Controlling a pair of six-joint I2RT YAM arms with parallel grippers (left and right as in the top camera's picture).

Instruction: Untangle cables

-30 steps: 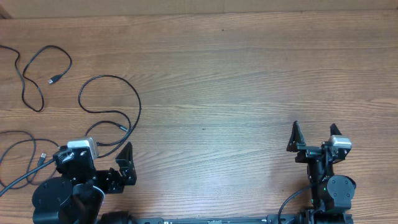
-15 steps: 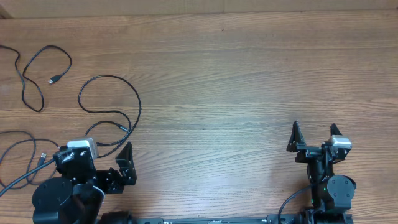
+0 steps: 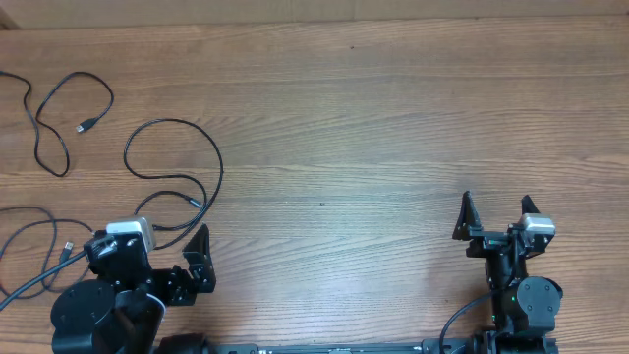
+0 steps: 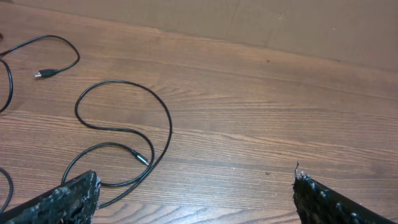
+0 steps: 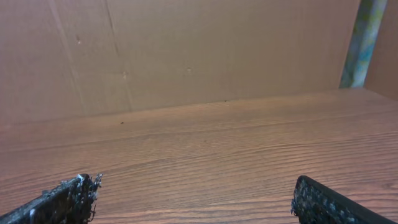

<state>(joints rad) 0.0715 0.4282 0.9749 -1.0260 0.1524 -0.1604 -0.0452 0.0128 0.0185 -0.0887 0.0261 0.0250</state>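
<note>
1. One broad wooden table (image 3: pixel 393 118) fills the overhead view, matte brown with a fine straight grain. A plain cardboard wall (image 5: pixel 186 56) stands behind it.
2. Two arms sit at the near edge, their bases cut off by the frame. The left gripper (image 4: pixel 194 186) has its jaws spread wide and holds nothing. The right gripper (image 3: pixel 496 206) is just as wide and empty-handed, well apart from any cord.
3. Three thin black cables (image 3: pixel 220 169) lie in loose curves on the table's left side. One loops just ahead of the left gripper. The far cable (image 3: pixel 110 96) curls near the corner. The edge cable (image 3: pixel 25 208) runs out of frame and under the left arm, so part of it is hidden.
4. Small plug (image 3: pixel 86 125) tips each cord; the type is too tiny to tell.
</note>
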